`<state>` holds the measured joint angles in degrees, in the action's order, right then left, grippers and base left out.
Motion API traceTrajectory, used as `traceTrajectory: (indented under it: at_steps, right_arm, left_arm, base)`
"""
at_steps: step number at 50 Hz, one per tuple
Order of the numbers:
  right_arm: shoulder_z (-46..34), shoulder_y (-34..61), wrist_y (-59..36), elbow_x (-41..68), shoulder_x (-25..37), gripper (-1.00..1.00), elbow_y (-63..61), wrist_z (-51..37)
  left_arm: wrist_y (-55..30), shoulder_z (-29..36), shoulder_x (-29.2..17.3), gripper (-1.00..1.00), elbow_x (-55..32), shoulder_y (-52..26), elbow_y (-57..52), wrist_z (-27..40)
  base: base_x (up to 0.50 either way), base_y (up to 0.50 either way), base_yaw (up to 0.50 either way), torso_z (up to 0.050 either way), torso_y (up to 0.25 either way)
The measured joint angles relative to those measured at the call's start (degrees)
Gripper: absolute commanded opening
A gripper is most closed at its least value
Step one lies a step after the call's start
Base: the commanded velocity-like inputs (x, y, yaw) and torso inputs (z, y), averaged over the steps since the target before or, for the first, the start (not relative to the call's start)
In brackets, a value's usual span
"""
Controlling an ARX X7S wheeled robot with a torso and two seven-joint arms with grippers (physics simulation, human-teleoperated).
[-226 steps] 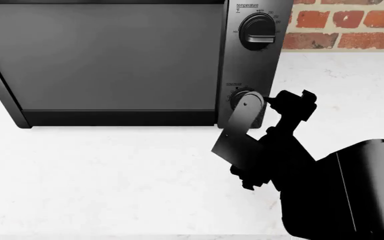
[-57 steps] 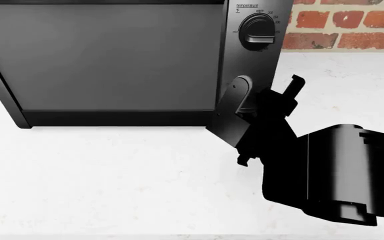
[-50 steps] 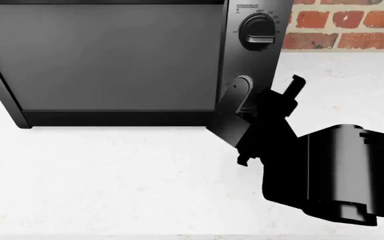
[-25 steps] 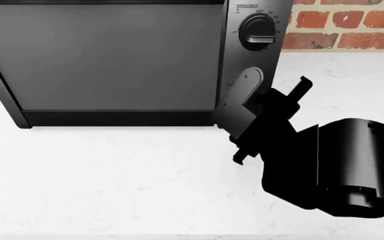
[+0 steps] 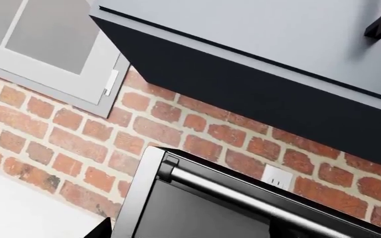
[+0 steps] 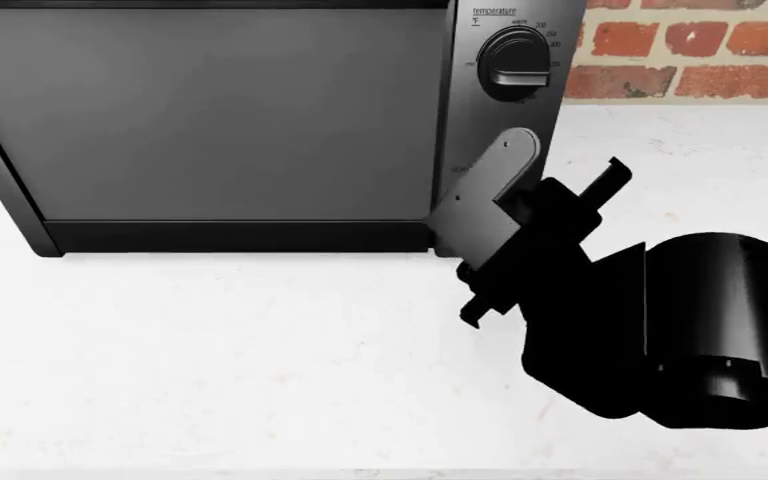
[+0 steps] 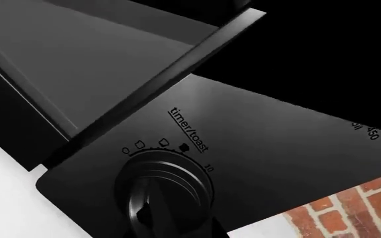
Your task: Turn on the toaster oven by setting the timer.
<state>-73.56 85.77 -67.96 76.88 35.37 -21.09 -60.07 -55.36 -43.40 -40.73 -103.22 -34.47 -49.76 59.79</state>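
The toaster oven fills the upper left of the head view, with its dark glass door and its control panel on the right. My right gripper is at the lower part of the panel and hides the timer there. In the right wrist view the timer, a ridged black knob under the label "timer/toast", sits right at my dark fingers, which close around its raised bar. My left gripper is barely in view. Only two dark fingertips show at the bottom frame edge, in front of the oven's top corner.
The larger temperature knob is above my right gripper on the same panel. The oven stands on a white counter against a red brick wall. A dark wall cabinet and a wall socket are above the oven.
My right gripper has rolled at the timer: its flat finger has swung up and to the right, and the forearm has shifted right. The oven has not moved.
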Motion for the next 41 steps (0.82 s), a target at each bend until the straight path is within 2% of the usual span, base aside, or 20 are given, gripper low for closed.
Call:
traceTrajectory:
  at_steps: [41]
  right_arm:
    - [5.19, -5.10, 10.45, 5.06, 2.37, -1.00, 1.32, -2.55]
  left_arm:
    - [0.66, 0.72, 0.30, 1.00, 0.58, 0.41, -0.03, -0.27]
  base:
    - [0.00, 0.00, 0.00, 0.000, 0.000]
